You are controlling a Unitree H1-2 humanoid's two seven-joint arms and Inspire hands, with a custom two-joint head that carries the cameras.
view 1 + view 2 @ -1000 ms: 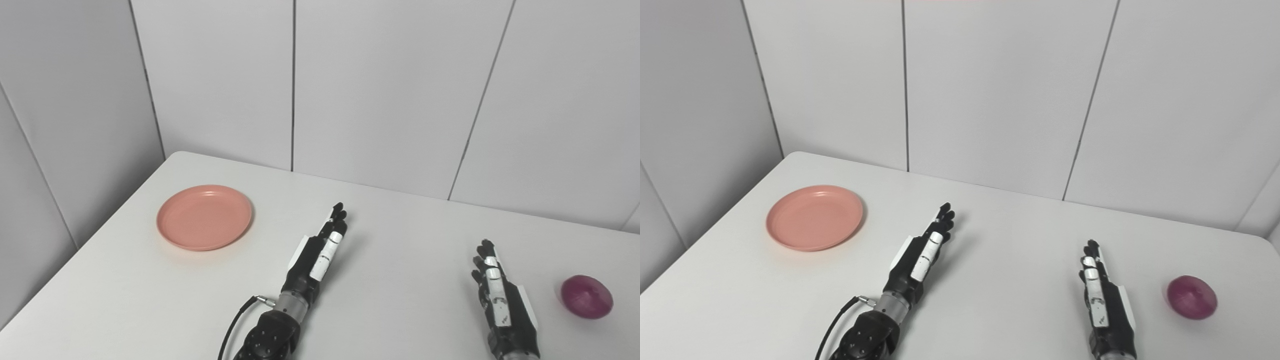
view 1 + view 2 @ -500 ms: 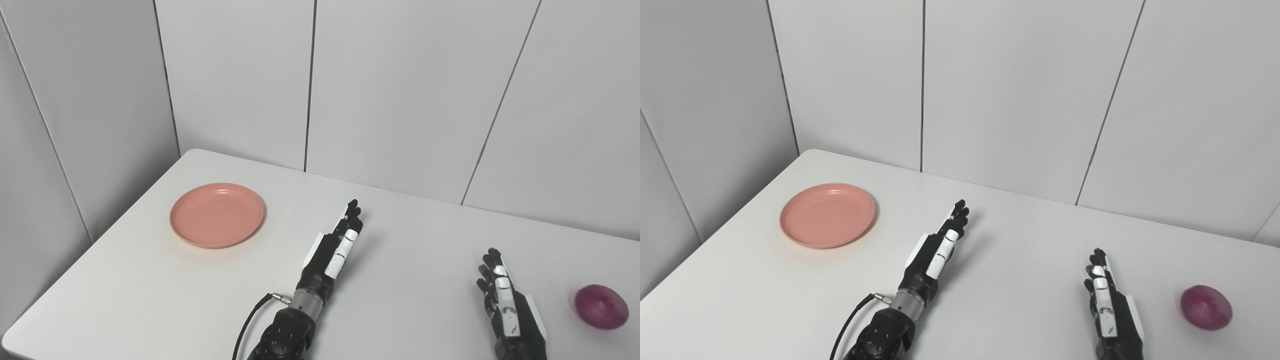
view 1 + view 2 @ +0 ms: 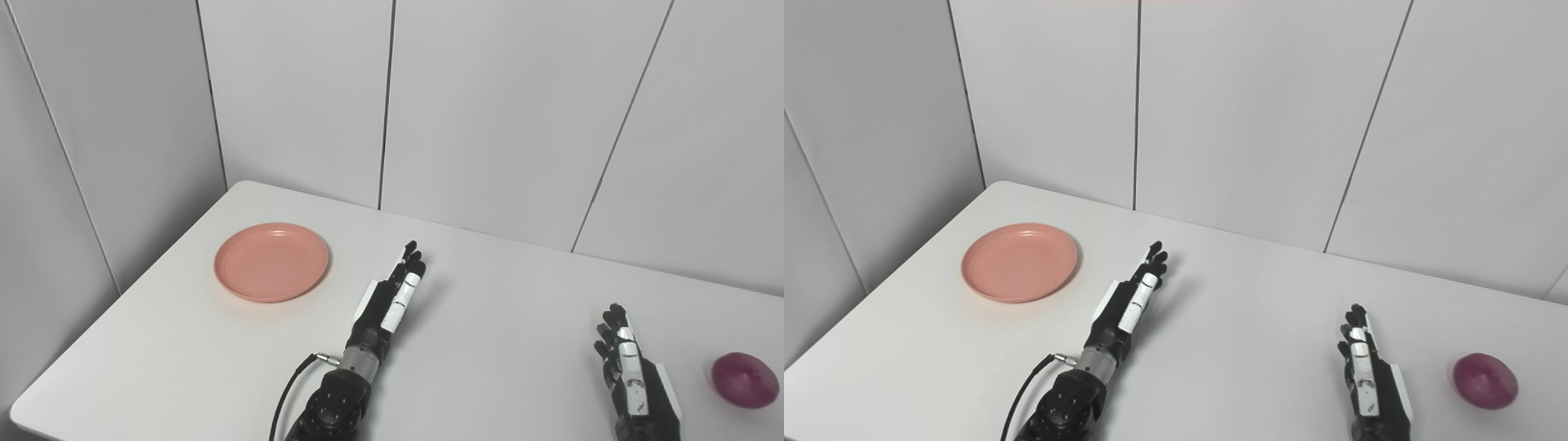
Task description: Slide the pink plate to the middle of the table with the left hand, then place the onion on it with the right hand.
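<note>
Pink plate [image 3: 271, 262] far left on tabletop [image 3: 490, 318], red onion [image 3: 744, 380] far right; left hand [image 3: 392, 297] and right hand [image 3: 634, 380] both flat, fingers extended, empty. No readable writing.

bare table [image 3: 502, 318] between left hand [image 3: 392, 297] and pink plate [image 3: 271, 262] — unobstructed

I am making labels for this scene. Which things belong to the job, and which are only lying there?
Belong to the job:
pink plate
onion
left hand, open
right hand, open

Only there:
white table under everything
black cable at the left wrist
Nothing else lies on the table.
</note>
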